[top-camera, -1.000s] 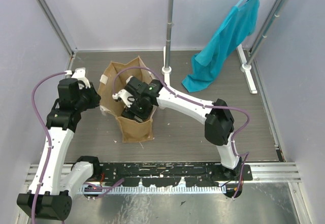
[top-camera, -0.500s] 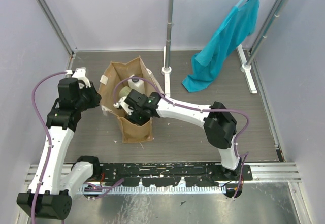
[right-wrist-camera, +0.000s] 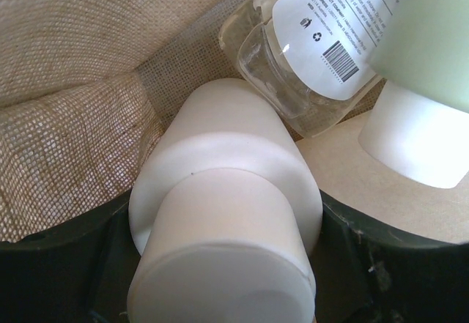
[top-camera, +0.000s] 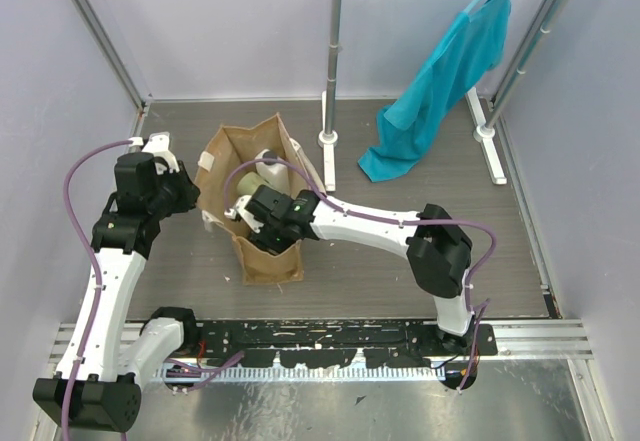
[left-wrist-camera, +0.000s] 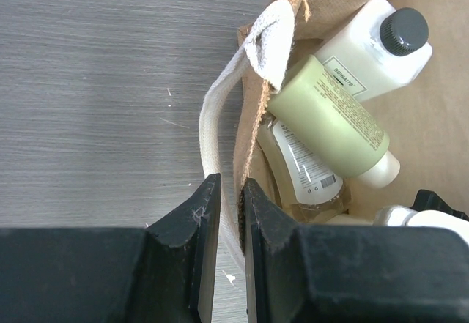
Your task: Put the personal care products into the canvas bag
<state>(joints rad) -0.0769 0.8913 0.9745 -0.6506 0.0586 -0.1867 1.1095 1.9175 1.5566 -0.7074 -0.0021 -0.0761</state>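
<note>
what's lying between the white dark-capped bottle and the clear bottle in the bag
The green bottle lies slantwise between them, partly over the clear bottle and just below the white bottle, inside the bag. The left wrist view shows it.

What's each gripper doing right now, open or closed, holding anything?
Left gripper: closed on the canvas bag at its rim.
Right gripper: closed on the cream bottle, down inside the bag.

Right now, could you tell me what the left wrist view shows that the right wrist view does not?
Left wrist only: the white rectangular bottle, the bag's strap handle, and the table. Right wrist only: the cream bottle seen clearly, between the fingers of the right hand. Both: the olive-green bottle lying over the clear bottle inside the canvas bag.
</note>
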